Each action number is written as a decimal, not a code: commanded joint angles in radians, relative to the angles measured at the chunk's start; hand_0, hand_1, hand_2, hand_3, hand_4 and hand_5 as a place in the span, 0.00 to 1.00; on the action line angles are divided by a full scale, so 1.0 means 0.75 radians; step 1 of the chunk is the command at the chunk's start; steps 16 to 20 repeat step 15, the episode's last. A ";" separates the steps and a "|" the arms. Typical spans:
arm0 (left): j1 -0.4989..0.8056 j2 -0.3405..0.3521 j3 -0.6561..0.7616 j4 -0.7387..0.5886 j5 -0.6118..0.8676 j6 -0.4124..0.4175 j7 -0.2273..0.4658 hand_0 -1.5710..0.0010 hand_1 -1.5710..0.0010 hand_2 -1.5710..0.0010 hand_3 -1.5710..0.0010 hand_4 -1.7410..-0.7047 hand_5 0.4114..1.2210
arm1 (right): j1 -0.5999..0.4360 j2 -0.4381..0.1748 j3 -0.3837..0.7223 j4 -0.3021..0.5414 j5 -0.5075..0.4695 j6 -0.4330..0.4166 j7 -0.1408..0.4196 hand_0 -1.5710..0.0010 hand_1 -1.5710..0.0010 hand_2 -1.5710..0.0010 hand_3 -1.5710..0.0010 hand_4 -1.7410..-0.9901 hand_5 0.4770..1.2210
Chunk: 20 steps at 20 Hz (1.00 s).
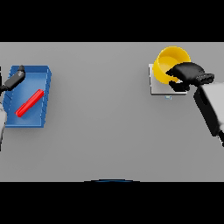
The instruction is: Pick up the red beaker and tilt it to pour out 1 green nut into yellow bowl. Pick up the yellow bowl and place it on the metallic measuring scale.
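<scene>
The yellow bowl (171, 62) sits at about one o'clock on the grey tabletop (105, 131), its open mouth facing up and toward the upper right of the view. It rests over the metallic measuring scale (158, 86), a pale square plate that shows below and left of the bowl; whether the bowl's base lies flat on the plate cannot be told. The right hand (186, 75) is at the bowl's right rim, its dark fingers curled round the edge and pinching it, with the white and grey forearm running down toward four o'clock.

Well apart, at about nine o'clock, a blue tray (45, 81) lies on the tabletop. Inside it a red beaker (29, 103) lies on its side, slanting from lower left to upper right across the tray's floor. The left hand (15, 78) shows over the tray's upper left corner, at the far left edge of the view; its fingers look straight and together, holding nothing, and it stays clear of the beaker.
</scene>
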 commanded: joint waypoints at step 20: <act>-0.012 -0.003 0.001 0.015 -0.002 0.005 0.000 1.00 1.00 1.00 1.00 0.98 0.31 | -0.024 0.012 0.004 0.061 0.003 0.011 -0.032 0.99 0.99 0.98 0.91 0.35 0.35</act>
